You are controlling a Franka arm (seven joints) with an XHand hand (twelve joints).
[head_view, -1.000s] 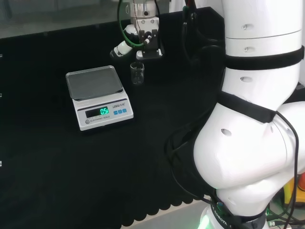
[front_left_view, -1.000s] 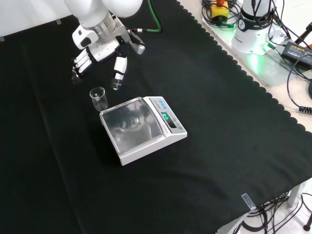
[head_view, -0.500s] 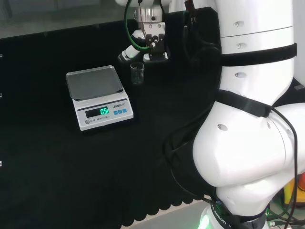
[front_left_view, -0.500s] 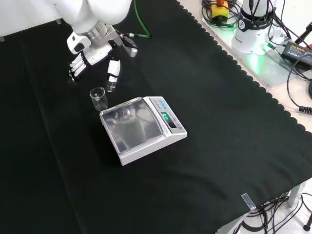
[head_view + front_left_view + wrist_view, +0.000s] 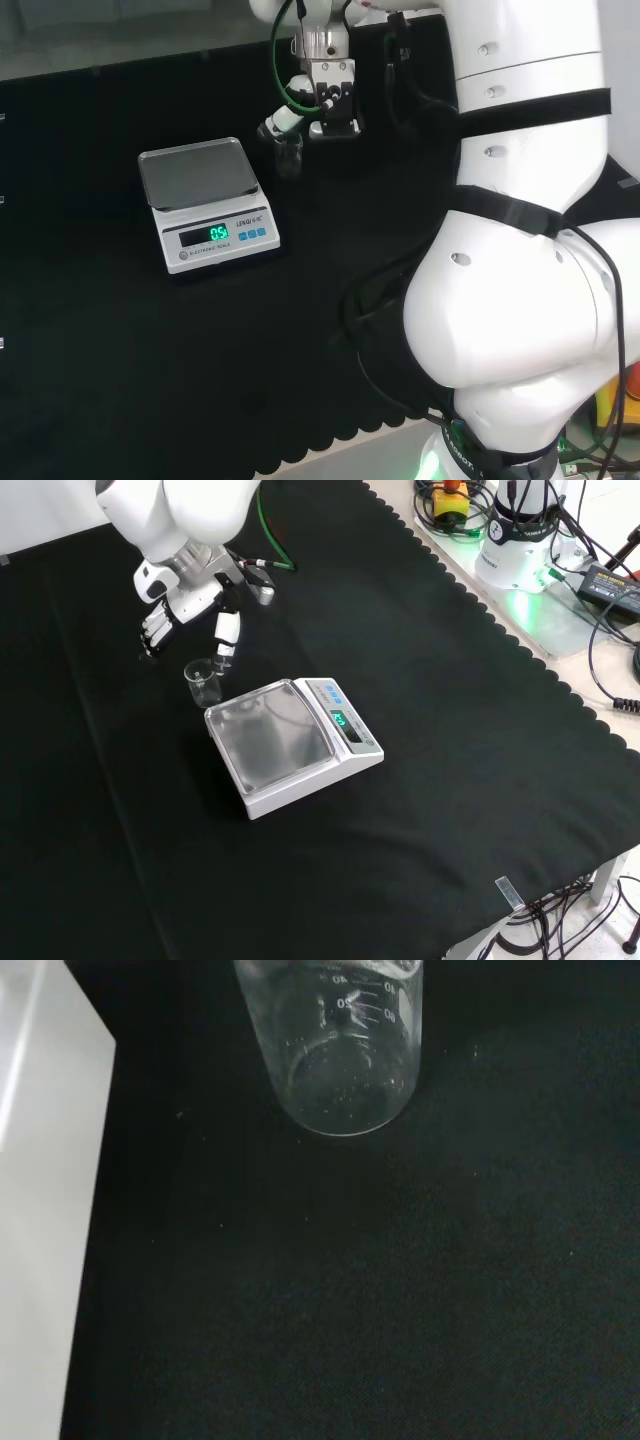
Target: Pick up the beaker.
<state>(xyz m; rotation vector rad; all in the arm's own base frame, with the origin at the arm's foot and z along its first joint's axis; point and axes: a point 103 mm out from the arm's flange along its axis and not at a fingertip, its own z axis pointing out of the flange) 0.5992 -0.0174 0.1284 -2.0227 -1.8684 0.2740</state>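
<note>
Fingers (image 5: 154, 630) extended and spread, thumb apart — hand (image 5: 190, 598) released, grasping nothing, poised just above and behind the beaker (image 5: 202, 683) in the front view. Beaker upright on the black cloth (image 5: 450, 730), clear glass, contents not discernible — it stands just beside the far corner of the electronic scale (image 5: 292, 742).

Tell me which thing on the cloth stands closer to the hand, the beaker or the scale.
The beaker: the small clear glass stands right below the hand, apart from its fingers. The white scale lies beyond the beaker, farther from the hand.
</note>
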